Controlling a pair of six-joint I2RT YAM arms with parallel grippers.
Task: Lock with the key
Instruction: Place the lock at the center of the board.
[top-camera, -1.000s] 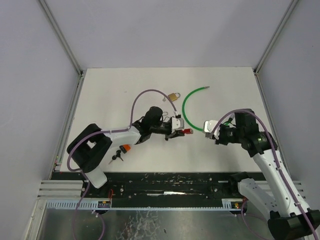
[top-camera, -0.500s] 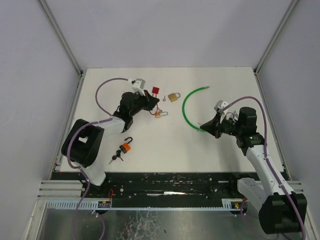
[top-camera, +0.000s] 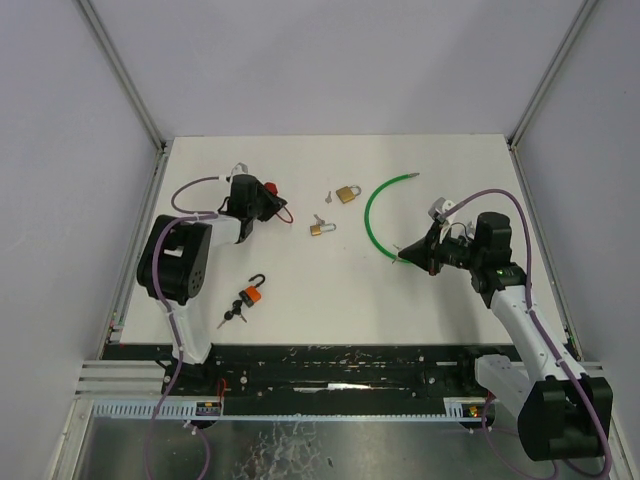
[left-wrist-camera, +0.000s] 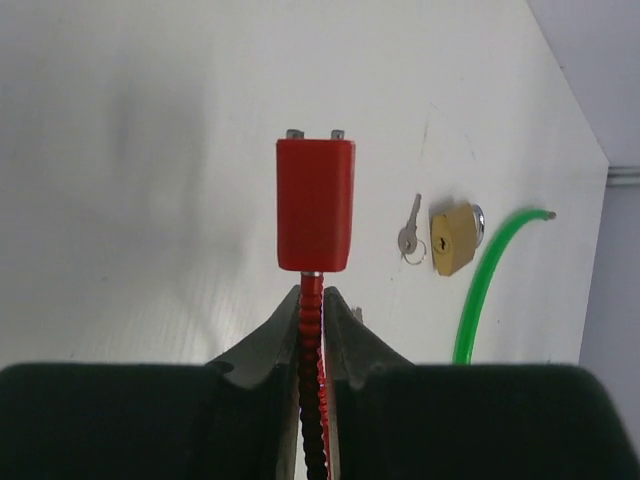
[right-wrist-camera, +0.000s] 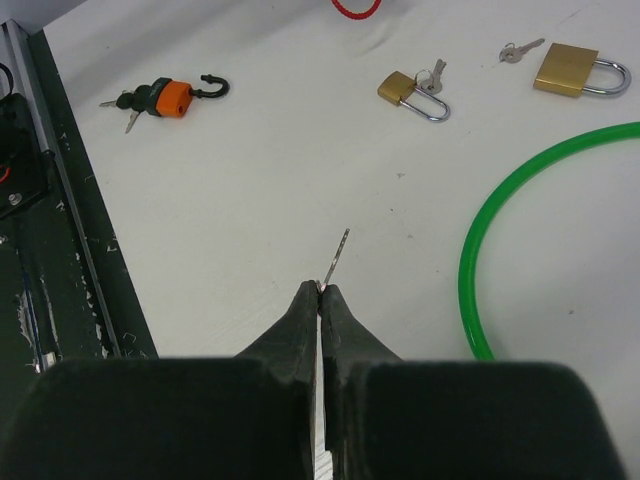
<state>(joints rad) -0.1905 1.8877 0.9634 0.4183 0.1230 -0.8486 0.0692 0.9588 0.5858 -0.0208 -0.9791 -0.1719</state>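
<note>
Left gripper (left-wrist-camera: 313, 293) clamps the red lock (left-wrist-camera: 315, 205) by its cable (left-wrist-camera: 312, 318), far left. Right gripper (right-wrist-camera: 320, 290) pinches the key (right-wrist-camera: 337, 255), well apart. Step: moving them apart. Next: set the red lock down.

Three cams on my rig, here's where they sit

One's fixed high behind my arms, looking straight down over the whole table (top-camera: 450, 300). The other two ride my wrists, much closer in, peering out past my own fingers (left-wrist-camera: 262, 350) (right-wrist-camera: 295, 325) across the tabletop. All three catch the green hoop (top-camera: 372, 215) and the bigger brass padlock (top-camera: 347, 193).
</note>
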